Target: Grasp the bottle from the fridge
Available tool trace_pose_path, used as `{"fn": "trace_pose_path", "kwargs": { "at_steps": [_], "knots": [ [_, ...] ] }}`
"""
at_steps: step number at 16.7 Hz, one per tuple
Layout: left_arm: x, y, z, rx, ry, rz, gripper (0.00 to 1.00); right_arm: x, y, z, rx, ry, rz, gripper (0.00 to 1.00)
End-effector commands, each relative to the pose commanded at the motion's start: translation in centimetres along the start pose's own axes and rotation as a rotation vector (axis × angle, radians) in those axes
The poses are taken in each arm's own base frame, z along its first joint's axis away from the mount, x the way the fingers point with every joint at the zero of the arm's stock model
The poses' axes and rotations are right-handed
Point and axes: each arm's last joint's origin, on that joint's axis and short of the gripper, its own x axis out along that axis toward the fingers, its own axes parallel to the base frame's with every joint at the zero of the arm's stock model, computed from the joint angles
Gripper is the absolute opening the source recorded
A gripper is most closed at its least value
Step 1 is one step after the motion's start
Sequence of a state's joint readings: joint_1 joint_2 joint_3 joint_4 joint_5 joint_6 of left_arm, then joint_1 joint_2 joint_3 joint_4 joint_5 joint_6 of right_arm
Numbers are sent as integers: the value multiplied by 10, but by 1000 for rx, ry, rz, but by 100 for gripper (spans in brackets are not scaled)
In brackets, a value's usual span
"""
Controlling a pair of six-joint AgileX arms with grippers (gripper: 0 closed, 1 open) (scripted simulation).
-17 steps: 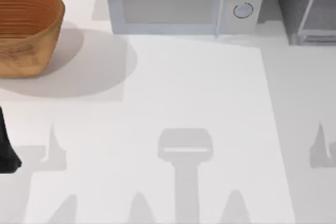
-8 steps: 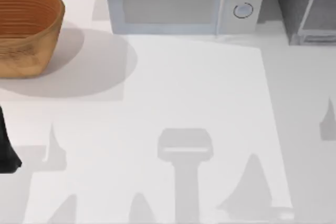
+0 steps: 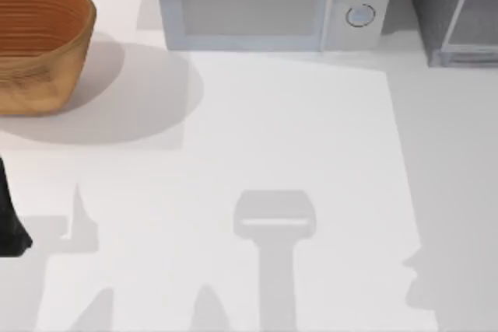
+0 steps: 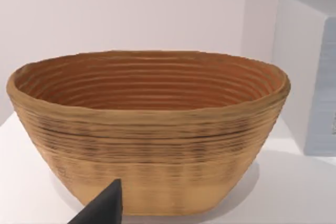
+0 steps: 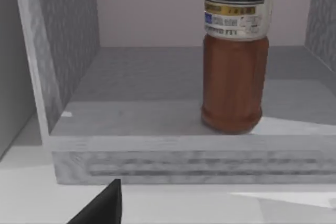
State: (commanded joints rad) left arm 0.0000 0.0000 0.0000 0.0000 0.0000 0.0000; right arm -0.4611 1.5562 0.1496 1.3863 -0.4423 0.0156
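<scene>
The bottle (image 5: 233,87) stands upright on the grey floor inside the fridge (image 5: 68,40), reddish-brown below a pale printed label; its top runs out of the right wrist view. The fridge stands open toward my right gripper (image 5: 102,205), whose dark tip shows low in front of the fridge's pale sill, apart from the bottle. In the top view the fridge (image 3: 436,5) is the dark speckled box at the far right corner. My left arm (image 3: 9,227) is parked at the table's left edge, with the left gripper (image 4: 102,205) facing the basket.
A woven brown basket (image 3: 39,40) sits at the far left, also close ahead in the left wrist view (image 4: 149,129). A silver-blue microwave (image 3: 264,5) with two knobs stands at the back centre, beside the fridge. The white table (image 3: 296,138) spreads in front.
The right arm's shadow on the table's right side has slid from the front toward the right edge. The left arm, basket and microwave have not moved.
</scene>
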Motion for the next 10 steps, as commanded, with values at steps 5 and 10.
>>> {"fn": "trace_pose_path", "kwargs": {
  "at_steps": [5,10],
  "knots": [
    [0,0,0,0,0,0,100,5,-17,-17,-8,-21,3,100],
    [0,0,0,0,0,0,100,6,-19,-19,-10,-25,3,100]
  ]
}}
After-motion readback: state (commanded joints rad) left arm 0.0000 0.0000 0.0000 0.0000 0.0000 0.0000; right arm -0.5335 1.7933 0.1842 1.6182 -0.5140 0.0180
